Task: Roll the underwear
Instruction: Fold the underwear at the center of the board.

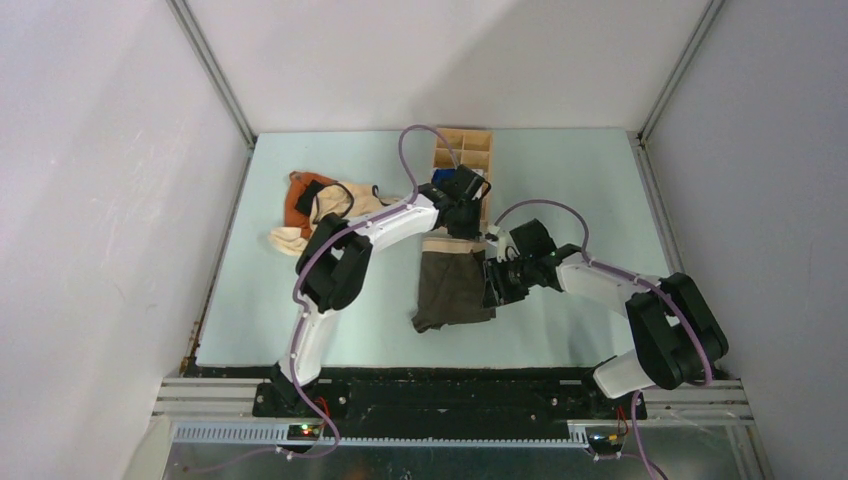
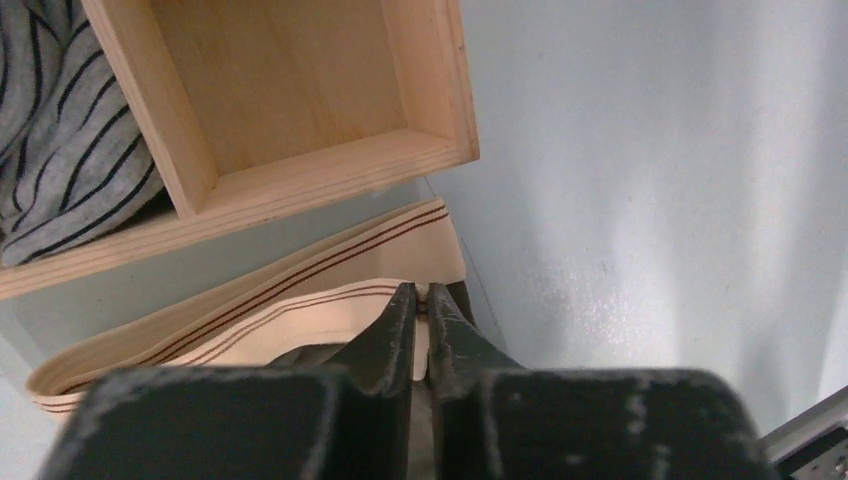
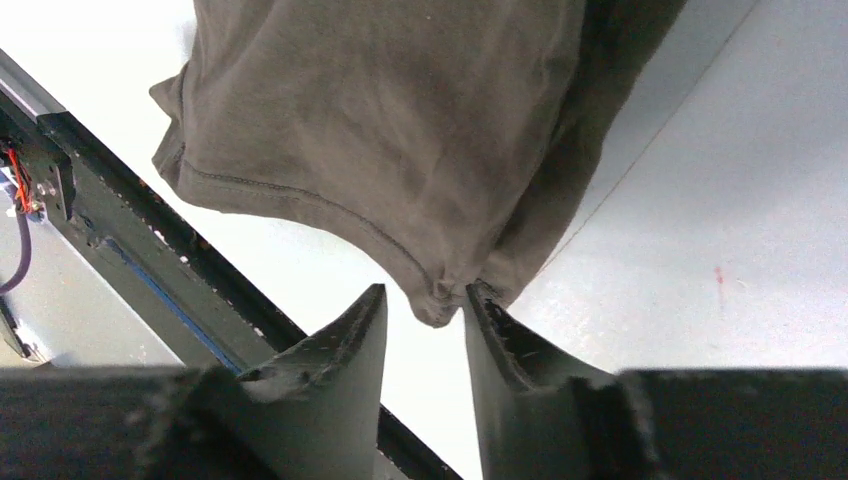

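Your underwear (image 1: 455, 285) lies flat, olive-brown, with the striped beige waistband (image 2: 250, 300) at the far end. Left gripper (image 2: 421, 298) pinches the waistband's corner; right gripper (image 3: 425, 300) is narrowly parted around a hem corner.

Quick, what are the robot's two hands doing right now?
Left gripper: shut on the underwear waistband.
Right gripper: open around the underwear's hem corner, not pinching it.

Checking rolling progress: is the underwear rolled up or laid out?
Laid out, not rolled. The underwear lies full length on the table, waistband at the far end, leg hem at the near end.
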Controlling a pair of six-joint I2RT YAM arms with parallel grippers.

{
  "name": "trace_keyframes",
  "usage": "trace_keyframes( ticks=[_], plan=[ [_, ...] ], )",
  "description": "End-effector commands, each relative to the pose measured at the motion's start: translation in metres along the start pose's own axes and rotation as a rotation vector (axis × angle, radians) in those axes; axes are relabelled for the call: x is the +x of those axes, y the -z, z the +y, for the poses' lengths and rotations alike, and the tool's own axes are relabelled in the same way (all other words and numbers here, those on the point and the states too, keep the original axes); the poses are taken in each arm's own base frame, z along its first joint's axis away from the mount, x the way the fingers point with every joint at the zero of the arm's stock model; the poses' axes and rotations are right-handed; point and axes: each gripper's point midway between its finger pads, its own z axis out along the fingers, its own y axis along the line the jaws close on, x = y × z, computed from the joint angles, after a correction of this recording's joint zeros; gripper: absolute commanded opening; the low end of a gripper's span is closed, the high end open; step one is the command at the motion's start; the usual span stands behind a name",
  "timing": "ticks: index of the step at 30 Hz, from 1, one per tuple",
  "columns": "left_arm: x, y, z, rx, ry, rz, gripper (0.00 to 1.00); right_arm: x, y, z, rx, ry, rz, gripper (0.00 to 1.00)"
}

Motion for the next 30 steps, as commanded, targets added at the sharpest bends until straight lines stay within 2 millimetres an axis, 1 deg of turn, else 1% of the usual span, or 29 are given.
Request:
trace_keyframes(
  ticks=[1,2,3,4,5,6,7,8,9,10,11,12,13,14,15,16,17,18,19,20,21,22,23,24,25,26,27,29,30],
  plan=[
    [-0.019,0.005,-0.014,0.014,0.026,-0.062,0.21,0.0,0.014,-0.002,-0.003,-0.069,0.013,0.42],
    [-0.02,0.006,-0.022,0.054,0.025,-0.061,0.35,-0.001,0.023,-0.003,-0.006,-0.096,0.019,0.43],
    [-0.02,0.011,-0.035,0.119,0.019,-0.047,0.42,-0.005,0.029,-0.001,-0.019,-0.106,0.013,0.44],
    [-0.026,0.016,-0.048,0.185,0.005,-0.061,0.52,-0.006,0.038,-0.007,-0.006,-0.146,0.011,0.44],
    [-0.026,0.026,-0.064,0.274,-0.03,-0.047,0.55,-0.011,0.044,-0.008,-0.006,-0.167,-0.004,0.44],
    [-0.034,0.034,-0.073,0.314,-0.053,-0.067,0.59,-0.015,0.051,-0.016,0.007,-0.209,-0.022,0.45],
    [-0.039,0.047,-0.079,0.347,-0.1,-0.088,0.62,-0.022,0.056,-0.018,0.009,-0.238,-0.042,0.46],
    [-0.045,0.055,-0.08,0.354,-0.119,-0.105,0.65,-0.028,0.06,-0.026,0.018,-0.272,-0.065,0.48],
    [-0.053,0.07,-0.082,0.368,-0.159,-0.136,0.66,-0.037,0.063,-0.027,0.019,-0.285,-0.087,0.49],
    [-0.056,0.075,-0.075,0.357,-0.166,-0.14,0.68,-0.043,0.062,-0.032,0.023,-0.295,-0.099,0.53],
    [-0.063,0.09,-0.072,0.35,-0.195,-0.172,0.69,-0.052,0.063,-0.032,0.021,-0.292,-0.117,0.55],
    [-0.064,0.102,-0.06,0.323,-0.198,-0.181,0.7,-0.058,0.058,-0.036,0.02,-0.294,-0.12,0.58],
    [-0.064,0.104,-0.049,0.282,-0.217,-0.191,0.7,-0.07,0.058,-0.035,0.013,-0.293,-0.139,0.6],
    [-0.059,0.111,-0.033,0.246,-0.213,-0.182,0.7,-0.076,0.05,-0.041,0.012,-0.304,-0.136,0.64],
    [-0.055,0.112,-0.021,0.213,-0.228,-0.178,0.7,-0.089,0.05,-0.04,0.006,-0.308,-0.154,0.69],
    [-0.043,0.115,-0.005,0.186,-0.22,-0.152,0.7,-0.095,0.041,-0.046,0.006,-0.318,-0.152,0.7],
    [-0.036,0.116,0.004,0.172,-0.221,-0.14,0.7,-0.108,0.04,-0.048,0.009,-0.323,-0.172,0.72],
    [-0.022,0.118,0.02,0.151,-0.209,-0.111,0.69,-0.114,0.032,-0.055,0.013,-0.334,-0.17,0.72],
    [-0.014,0.119,0.026,0.15,-0.207,-0.095,0.68,-0.127,0.031,-0.055,0.011,-0.338,-0.19,0.71],
    [0.001,0.12,0.04,0.133,-0.21,-0.067,0.67,-0.129,0.022,-0.061,0.013,-0.351,-0.18,0.7],
    [0.017,0.116,0.055,0.112,-0.204,-0.03,0.66,-0.137,0.016,-0.064,0.018,-0.364,-0.179,0.68],
    [0.021,0.122,0.06,0.101,-0.223,-0.031,0.66,-0.141,0.014,-0.065,0.023,-0.367,-0.183,0.68],
    [0.033,0.119,0.073,0.076,-0.219,-0.004,0.66,-0.146,0.009,-0.068,0.035,-0.377,-0.18,0.66],
    [0.035,0.123,0.078,0.066,-0.234,-0.006,0.66,-0.153,0.008,-0.068,0.042,-0.378,-0.191,0.66],
    [0.043,0.121,0.087,0.051,-0.23,0.014,0.66,-0.152,0.003,-0.07,0.049,-0.384,-0.176,0.64],
    [0.045,0.122,0.091,0.043,-0.241,0.017,0.66,-0.156,0.003,-0.072,0.066,-0.382,-0.185,0.62],
    [0.051,0.121,0.099,0.031,-0.237,0.033,0.66,-0.157,0.002,-0.074,0.075,-0.382,-0.185,0.57],
    [0.056,0.118,0.108,0.012,-0.24,0.047,0.66,-0.161,0.004,-0.075,0.101,-0.371,-0.198,0.5],
    [0.058,0.117,0.111,0.006,-0.247,0.053,0.67,-0.163,0.005,-0.074,0.101,-0.362,-0.204,0.48]
  ],
)
